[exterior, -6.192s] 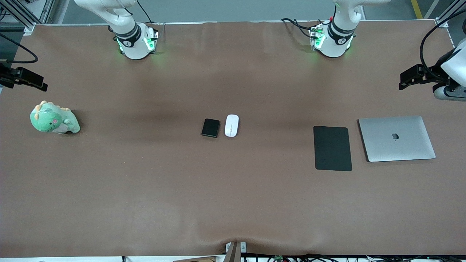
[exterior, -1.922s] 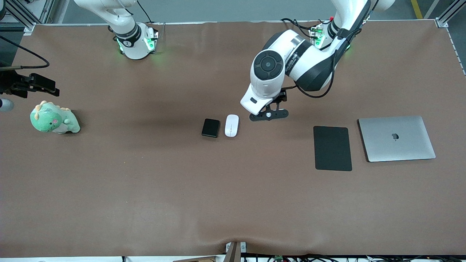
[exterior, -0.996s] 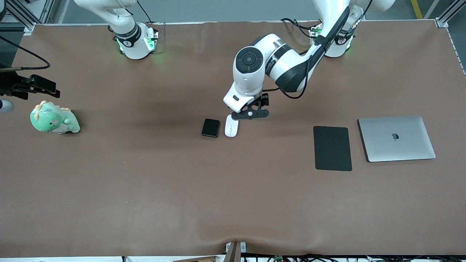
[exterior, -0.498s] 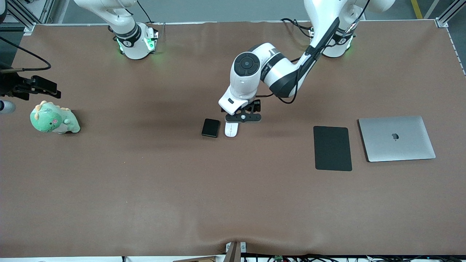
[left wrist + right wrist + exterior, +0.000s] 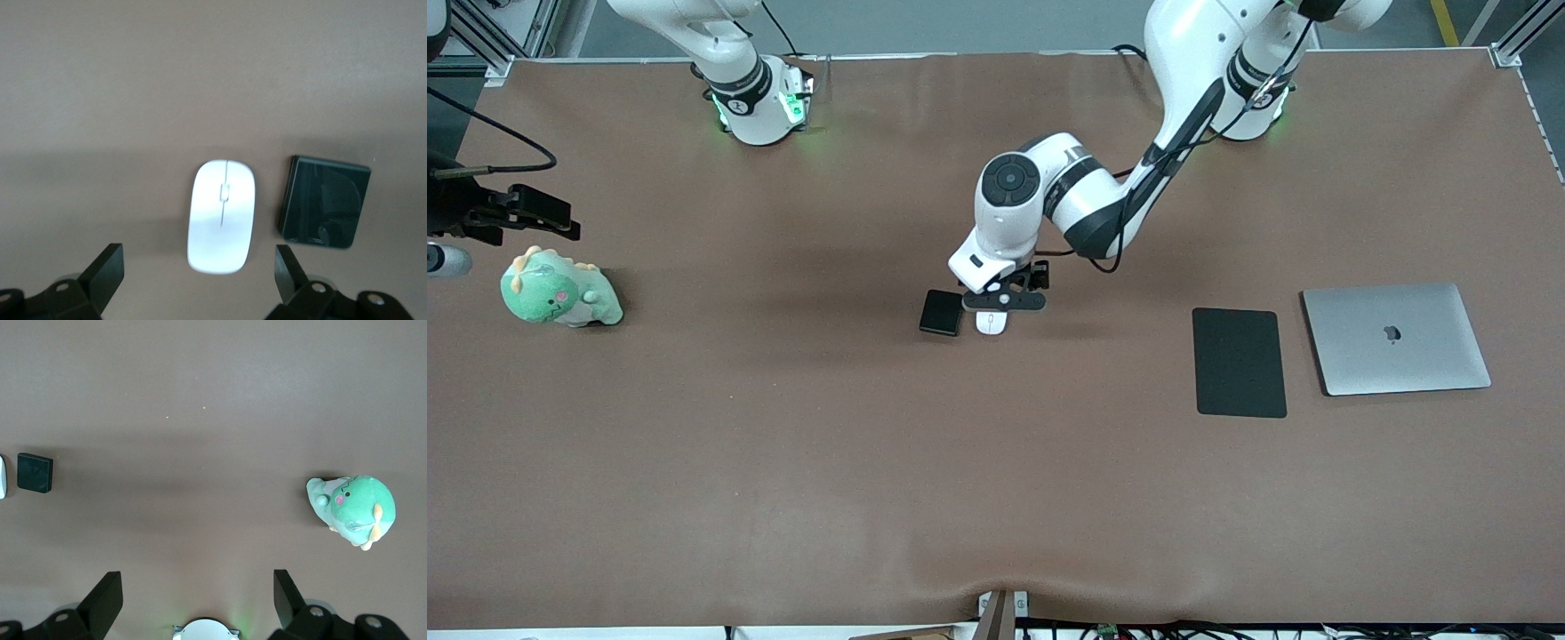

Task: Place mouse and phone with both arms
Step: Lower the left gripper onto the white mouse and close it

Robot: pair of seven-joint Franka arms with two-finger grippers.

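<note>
1. Fingers (image 5: 107, 270) of the left gripper (image 5: 999, 300) spread wide over the mouse (image 5: 991, 324); right gripper (image 5: 197, 600) waits, fingers apart.
2. One mouse beside one phone (image 5: 941, 313), bare table (image 5: 783, 444) around.

Even, diffuse overhead light leaves the brown tabletop (image 5: 783, 444) evenly lit, with broad soft shadow bands across its middle and a darker patch under the left arm (image 5: 1085, 191). Green lamps glow at both arm bases. The left wrist view is slightly soft; the phone (image 5: 324, 202) shows glossy reflections.
</note>
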